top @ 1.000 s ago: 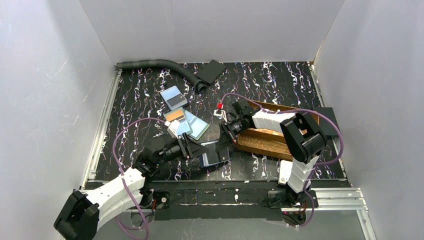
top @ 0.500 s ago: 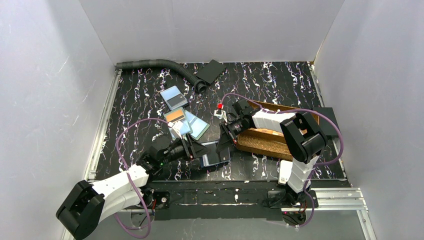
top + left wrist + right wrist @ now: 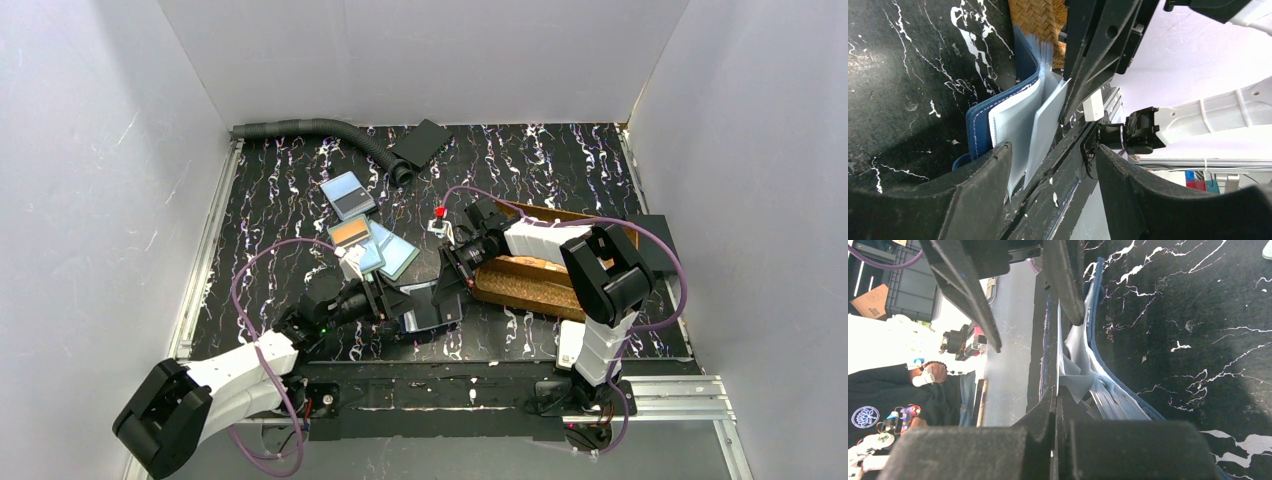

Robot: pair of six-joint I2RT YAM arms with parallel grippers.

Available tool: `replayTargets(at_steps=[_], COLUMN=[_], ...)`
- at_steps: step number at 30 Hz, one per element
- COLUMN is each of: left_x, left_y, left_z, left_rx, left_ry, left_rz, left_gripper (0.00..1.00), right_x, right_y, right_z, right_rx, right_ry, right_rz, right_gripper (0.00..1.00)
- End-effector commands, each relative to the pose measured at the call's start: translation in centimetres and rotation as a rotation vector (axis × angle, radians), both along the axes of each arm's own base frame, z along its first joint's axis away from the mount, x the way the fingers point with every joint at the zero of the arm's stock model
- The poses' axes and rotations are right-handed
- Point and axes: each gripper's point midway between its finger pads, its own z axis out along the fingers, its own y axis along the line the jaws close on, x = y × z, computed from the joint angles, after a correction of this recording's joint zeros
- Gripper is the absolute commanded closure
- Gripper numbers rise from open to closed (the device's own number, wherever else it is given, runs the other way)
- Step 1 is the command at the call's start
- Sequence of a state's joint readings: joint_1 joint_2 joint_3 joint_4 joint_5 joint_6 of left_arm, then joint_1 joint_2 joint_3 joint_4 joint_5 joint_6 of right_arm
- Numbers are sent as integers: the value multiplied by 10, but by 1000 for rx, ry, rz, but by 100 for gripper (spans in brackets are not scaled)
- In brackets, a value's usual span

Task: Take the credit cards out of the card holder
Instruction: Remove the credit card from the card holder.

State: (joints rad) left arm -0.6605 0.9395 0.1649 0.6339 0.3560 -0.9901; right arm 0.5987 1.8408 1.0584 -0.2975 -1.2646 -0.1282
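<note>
**A:** Two grippers, one item between them. Item: the small dark navy book-like card holder [image 3: 430, 310], near edge of the black white-veined table [image 3: 520, 160], lying open, its clear plastic sleeve pages [image 3: 1015, 130] fanned and standing on edge.

**B:** Right gripper [image 3: 447, 285]: we enter it as reaching in from 1 o'clock, jaws closed, pinching the card holder by a clear sleeve page. It serves as the anchor.

**A:** Left gripper [image 3: 390, 300]: jaws parted, sleeve edges between them. The card holder lies at 3 o'clock from it, just beside, with the free edges of the sleeves facing it. This is the free arm nearest the pages.

**B:** Other open card holders in light blue, orange and teal lie loose at 11 to 12 o'clock from the left gripper.

**A:** We cannot tell whether any sleeve holds a card.
</note>
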Motion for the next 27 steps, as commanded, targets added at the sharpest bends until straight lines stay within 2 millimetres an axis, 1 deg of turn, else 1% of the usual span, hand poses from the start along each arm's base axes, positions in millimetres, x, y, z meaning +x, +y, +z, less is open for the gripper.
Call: replayTargets(at_steps=[1, 7, 9, 11, 12, 15, 19, 23, 25, 27], left_x=[2, 3, 2, 0, -1, -3, -4, -3, -4, -4], left_y=[-5, -12, -13, -13, -13, -9, 1, 13, 16, 16], left_z=[2, 5, 5, 7, 8, 13, 11, -3, -9, -12], left_rx=[18, 15, 9, -2, -8, -32, -47, -28, -17, -13], left_ry=[-21, -25, -32, -44, -51, -83, -104, -96, -92, -88], left_rz=[-30, -69, -82, -90, -92, -92, -64, -11, -11, -11], left_gripper=[42, 71, 83, 98, 100, 100, 100, 100, 100, 100], right_x=[-2, -4, -4, -4, -4, -3, -1, -1, -1, -1], right_y=[4, 3, 3, 3, 3, 3, 2, 1, 0, -1], right_z=[28, 28, 26, 24, 23, 19, 13, 4, -1, -5], right_rx=[107, 112, 108, 103, 100, 88, 72, 60, 52, 44], right_ry=[8, 27, 27, 29, 28, 24, 11, 13, 16, 21], right_rz=[52, 69, 70, 69, 68, 65, 59, 62, 66, 68], right_gripper=[99, 99, 99, 99, 99, 99, 99, 99, 99, 99])
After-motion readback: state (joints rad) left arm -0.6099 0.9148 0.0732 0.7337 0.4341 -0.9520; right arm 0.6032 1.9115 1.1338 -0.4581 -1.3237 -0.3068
